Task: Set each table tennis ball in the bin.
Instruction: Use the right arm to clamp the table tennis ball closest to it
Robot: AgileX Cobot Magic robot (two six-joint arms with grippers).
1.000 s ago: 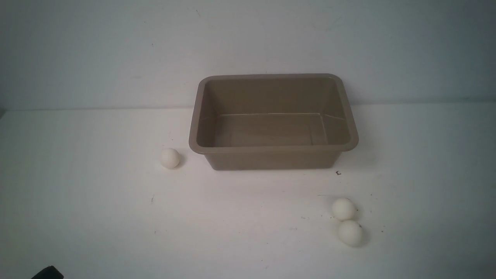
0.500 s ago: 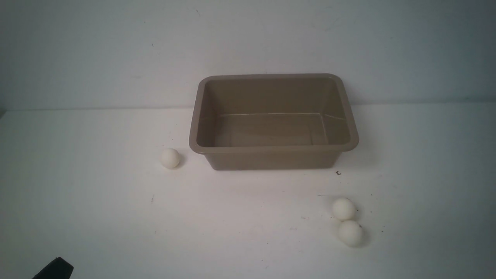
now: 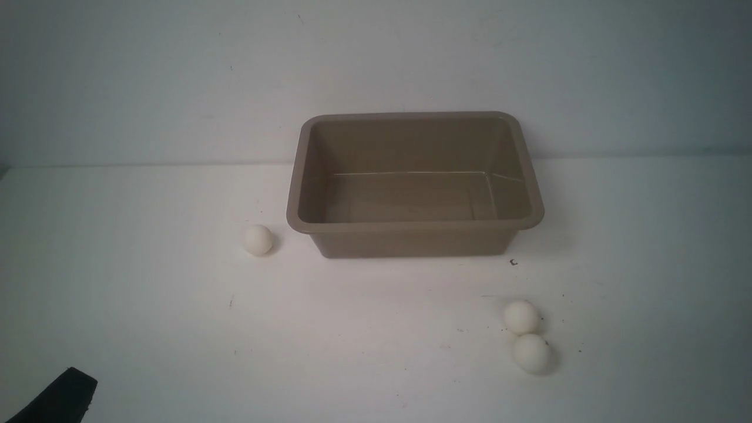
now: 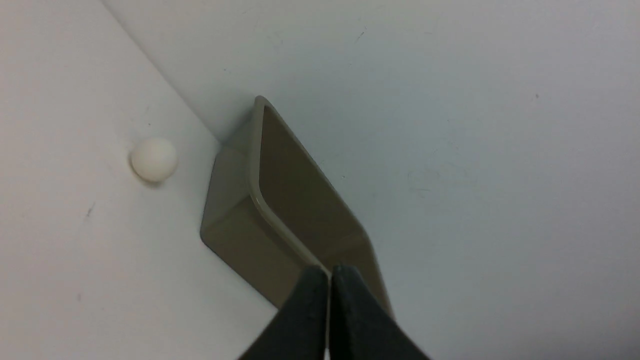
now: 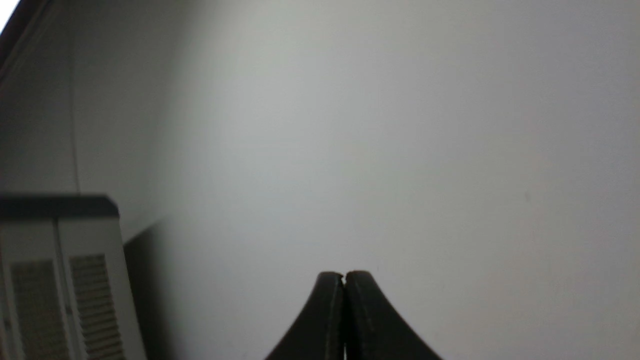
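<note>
White table (image 3: 352, 329), left gripper (image 4: 330, 272) farther forward

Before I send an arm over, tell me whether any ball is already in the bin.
No, the bin has a bare floor in the front view.

Three small off-white balls can be counted: one ball (image 3: 258, 240) on the left, and two on the right, a farther ball (image 3: 521, 318) and a nearer ball (image 3: 531, 353). One brown-grey bin (image 3: 415, 226) is seen, and inside it no balls are counted. One white surface (image 3: 376, 329) is shown under them, and one wall (image 3: 376, 53) is seen at the far side. Two end effectors are counted, one left end effector (image 4: 329, 272) and one right end effector (image 5: 344, 277).
</note>
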